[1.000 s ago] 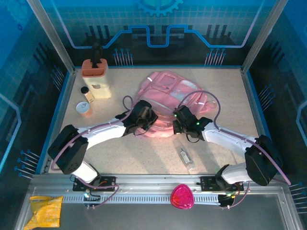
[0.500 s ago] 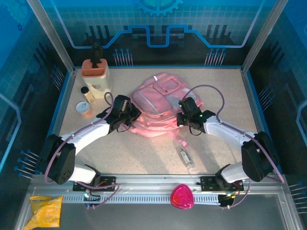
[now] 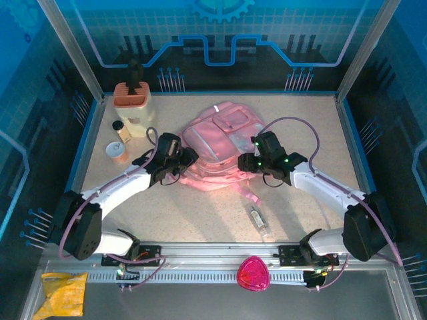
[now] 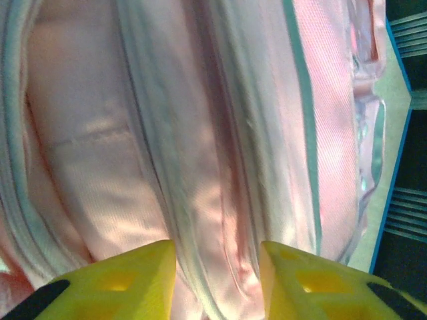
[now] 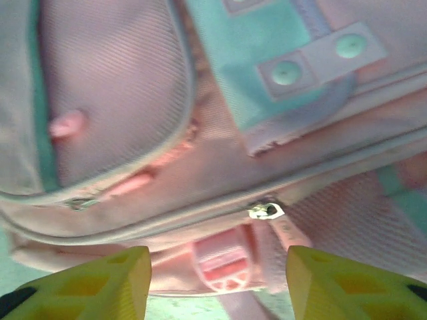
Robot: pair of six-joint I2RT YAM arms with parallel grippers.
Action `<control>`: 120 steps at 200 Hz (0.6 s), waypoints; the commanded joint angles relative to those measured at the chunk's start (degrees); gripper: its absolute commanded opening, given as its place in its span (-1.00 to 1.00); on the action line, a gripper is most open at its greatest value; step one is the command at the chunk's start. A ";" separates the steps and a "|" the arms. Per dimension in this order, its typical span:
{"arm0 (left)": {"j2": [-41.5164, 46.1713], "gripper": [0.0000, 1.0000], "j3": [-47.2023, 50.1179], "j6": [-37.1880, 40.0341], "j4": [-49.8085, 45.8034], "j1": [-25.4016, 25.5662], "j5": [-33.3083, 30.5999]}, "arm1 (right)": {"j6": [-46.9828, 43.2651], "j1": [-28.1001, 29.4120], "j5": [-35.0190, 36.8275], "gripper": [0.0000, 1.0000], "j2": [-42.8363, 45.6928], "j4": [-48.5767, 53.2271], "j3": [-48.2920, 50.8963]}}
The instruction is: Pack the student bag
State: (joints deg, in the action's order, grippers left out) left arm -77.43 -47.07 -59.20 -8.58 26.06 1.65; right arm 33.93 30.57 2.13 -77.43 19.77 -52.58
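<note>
The bag lies flat in the middle of the table, a little toward the far side; the left gripper is at its left edge and the right gripper at its near right corner, both with jaws apart and holding nothing. The step seems to be opening the bag; the right gripper should probably take the metal zip pull while the left one pinches the fabric beside a zip, so that the soft bag does not slide. The table is speckled beige, inside blue walls; a clear bottle lies near the bag, and a small jar well apart at the left.
</note>
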 commanded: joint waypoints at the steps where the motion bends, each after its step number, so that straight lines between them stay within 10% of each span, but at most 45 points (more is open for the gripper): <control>1: 4.34 -0.08 -0.48 3.40 -4.06 2.40 -4.85 | 5.67 -0.94 -9.38 0.21 -2.53 -3.08 -2.98; 120: 5.36 0.77 -6.28 11.16 -11.98 13.54 -17.13 | 8.47 -1.64 -7.24 0.03 -20.24 -3.66 -14.43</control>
State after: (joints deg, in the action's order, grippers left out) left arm -72.69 -51.44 -50.41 -18.20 38.17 -11.86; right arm 42.22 29.56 -6.02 -94.98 16.16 -65.23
